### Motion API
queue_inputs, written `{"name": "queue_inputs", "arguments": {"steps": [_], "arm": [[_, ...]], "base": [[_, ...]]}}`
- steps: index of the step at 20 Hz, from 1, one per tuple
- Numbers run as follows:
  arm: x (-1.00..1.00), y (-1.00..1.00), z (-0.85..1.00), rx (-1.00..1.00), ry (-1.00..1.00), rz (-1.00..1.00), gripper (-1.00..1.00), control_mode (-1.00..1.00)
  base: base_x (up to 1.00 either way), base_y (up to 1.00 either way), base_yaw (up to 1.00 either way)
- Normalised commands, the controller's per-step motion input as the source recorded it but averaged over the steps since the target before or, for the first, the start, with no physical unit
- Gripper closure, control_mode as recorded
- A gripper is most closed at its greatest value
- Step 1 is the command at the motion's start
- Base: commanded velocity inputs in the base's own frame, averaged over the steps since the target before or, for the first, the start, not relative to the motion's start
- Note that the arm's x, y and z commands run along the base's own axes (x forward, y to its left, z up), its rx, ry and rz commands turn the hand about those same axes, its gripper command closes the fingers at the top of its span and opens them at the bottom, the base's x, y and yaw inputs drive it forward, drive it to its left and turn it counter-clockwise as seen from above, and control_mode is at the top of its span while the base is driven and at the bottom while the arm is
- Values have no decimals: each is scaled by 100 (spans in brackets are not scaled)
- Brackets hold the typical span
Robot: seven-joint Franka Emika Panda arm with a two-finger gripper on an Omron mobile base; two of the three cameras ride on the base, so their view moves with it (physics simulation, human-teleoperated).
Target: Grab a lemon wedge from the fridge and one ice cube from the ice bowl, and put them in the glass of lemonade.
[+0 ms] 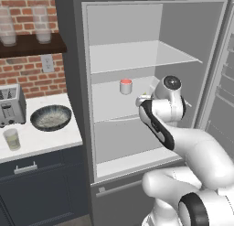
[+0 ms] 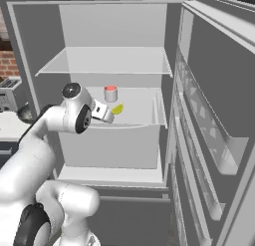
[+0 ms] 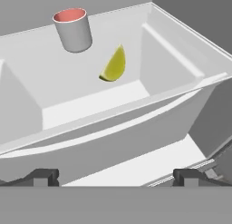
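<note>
In the left base view the fridge [image 1: 208, 60] stands open, its white shelves bare except for a small white cup [image 1: 125, 86] with a red top and the partly hidden lemon wedge on the middle shelf. The arm reaches into that shelf level, and its bulk covers the gripper. To the left, on the white bench [image 1: 50, 140], sit a toaster [image 1: 11, 104], the ice bowl [image 1: 50, 117] just beside it, and the glass of lemonade [image 1: 12, 139] near the front edge, apart from the bowl. Two tall frosted glasses [image 1: 42, 23] stand on a dark shelf above.

In the right base view the gripper [image 2: 108, 115] is at the front of the middle shelf, with the lemon wedge [image 2: 117, 109] just beyond it and the cup behind, a little to the left of the wedge.

In the hand view the two finger tips [image 3: 41, 177] stand wide apart at the bottom and hold nothing. Ahead lies the wedge on the white shelf floor, resting on its curved side, clear of the fingers, with the cup further back and close by it.
</note>
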Motion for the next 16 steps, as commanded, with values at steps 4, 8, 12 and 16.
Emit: {"name": "queue_inputs", "arguments": {"steps": [4,8,12,16], "arm": [[47,0,-25,0,-6,0,-100,-100],[48,-8,-3,0,0,0,-100,-100],[46,-14,0,0,0,0,-100,-100],[44,-12,-2,0,0,0,-100,-100]], "base": [[0,0,0],[0,0,0],[0,0,0],[0,0,0]]}}
